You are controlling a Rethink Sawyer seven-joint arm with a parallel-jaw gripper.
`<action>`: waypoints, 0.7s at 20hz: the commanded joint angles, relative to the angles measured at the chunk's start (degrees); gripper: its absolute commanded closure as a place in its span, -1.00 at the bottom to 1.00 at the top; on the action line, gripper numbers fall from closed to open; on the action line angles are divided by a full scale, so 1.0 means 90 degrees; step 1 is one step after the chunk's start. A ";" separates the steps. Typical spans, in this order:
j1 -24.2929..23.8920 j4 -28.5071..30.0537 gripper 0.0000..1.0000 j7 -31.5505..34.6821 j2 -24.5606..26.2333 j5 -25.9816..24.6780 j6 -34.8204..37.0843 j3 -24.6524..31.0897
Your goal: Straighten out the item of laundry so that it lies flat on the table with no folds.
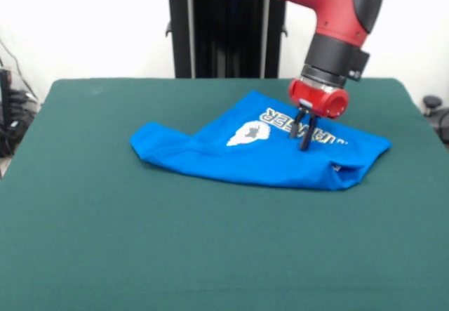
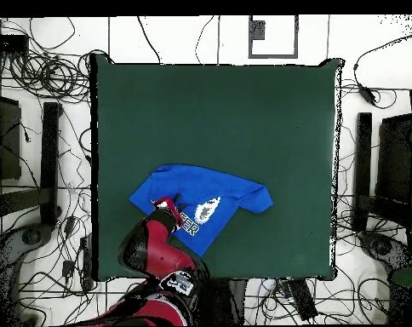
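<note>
Laundry first: we see the item of laundry (image 1: pixel 273 158), a bright blue T-shirt, lying crumpled on the table (image 1: pixel 140 255) toward the robot's side of it, printed face up with a white graphic and part of the white lettering showing. We judge the task far from done: the shirt is bunched into a rough wedge, one end rolled into a thick fold, the other doubled over at the corner, and neither sleeves nor hem lie spread. Opening those folds and smoothing the whole cloth is what remains. In the overhead view its long axis runs across the table's width, tilted a little, with a pointed flap reaching toward the robot's edge; in the front view it stretches from side to side. We find the gripper (image 1: pixel 303 134) down on the shirt at the lettering, its two dark fingers standing apart, mostly open, tips at the cloth; whether they pinch fabric we cannot tell
</note>
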 commanded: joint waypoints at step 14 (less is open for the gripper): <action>-0.0075 -0.0560 -1.00 0.0895 0.0124 0.0157 0.0240 0.0437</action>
